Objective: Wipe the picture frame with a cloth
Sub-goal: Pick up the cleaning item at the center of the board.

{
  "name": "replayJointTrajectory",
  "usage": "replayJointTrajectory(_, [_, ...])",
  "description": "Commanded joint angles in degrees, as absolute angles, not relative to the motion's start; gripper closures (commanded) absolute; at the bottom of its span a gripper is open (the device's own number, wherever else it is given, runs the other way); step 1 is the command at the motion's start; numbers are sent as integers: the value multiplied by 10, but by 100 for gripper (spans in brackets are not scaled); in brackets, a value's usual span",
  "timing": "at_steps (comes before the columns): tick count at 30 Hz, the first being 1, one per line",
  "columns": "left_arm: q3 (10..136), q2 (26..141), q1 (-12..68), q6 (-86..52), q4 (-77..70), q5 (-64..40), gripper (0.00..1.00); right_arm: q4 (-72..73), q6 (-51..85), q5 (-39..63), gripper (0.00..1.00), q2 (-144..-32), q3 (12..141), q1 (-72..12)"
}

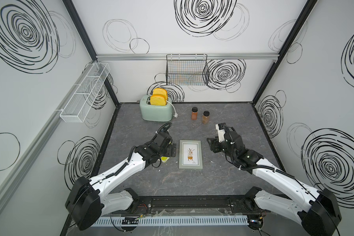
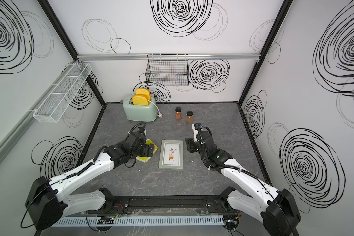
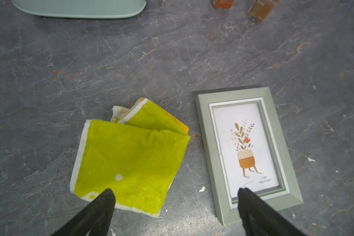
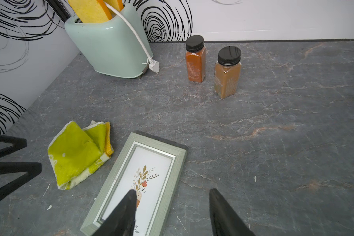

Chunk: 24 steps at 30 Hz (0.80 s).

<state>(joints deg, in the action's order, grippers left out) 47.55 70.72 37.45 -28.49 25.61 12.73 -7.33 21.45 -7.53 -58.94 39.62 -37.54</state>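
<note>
Left hand (image 3: 175, 192) spread wide, empty, above cloth (image 3: 129, 159) | right hand (image 4: 173, 193) parted, empty

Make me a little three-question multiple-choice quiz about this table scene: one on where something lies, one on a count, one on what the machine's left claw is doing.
1. Where does the cloth lie?
A. On top of the picture frame
B. On the table beside the picture frame
C. Inside the toaster

2. How many spice jars stand on the table?
A. One
B. Two
C. Four

3. What is the left gripper doing?
A. Open above the table, holding nothing
C. Clamped on the frame
B. Squeezing the cloth

Answers:
1 B: the left wrist view shows the cloth folded flat on the table, with a strip of bare surface between it and the picture frame.
2 B: one jar and a second jar, both with black caps, stand near the toaster.
3 A: its two fingers stand wide apart with nothing between them.
</note>
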Motion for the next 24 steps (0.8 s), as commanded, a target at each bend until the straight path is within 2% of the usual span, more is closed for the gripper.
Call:
replayJointTrajectory(1, [478, 746, 395, -315, 251, 158, 2, -82, 226, -71, 41, -595, 382, -377])
replayJointTrajectory(5, [488, 784, 425, -312, 260, 200, 2, -68, 223, -67, 41, -604, 375, -376])
replayJointTrajectory(12, [472, 836, 416, -315, 222, 213, 2, -54, 222, -65, 41, -614, 362, -375])
replayJointTrajectory(24, [469, 934, 393, -328, 170, 186, 2, -37, 226, -66, 41, -594, 342, -368])
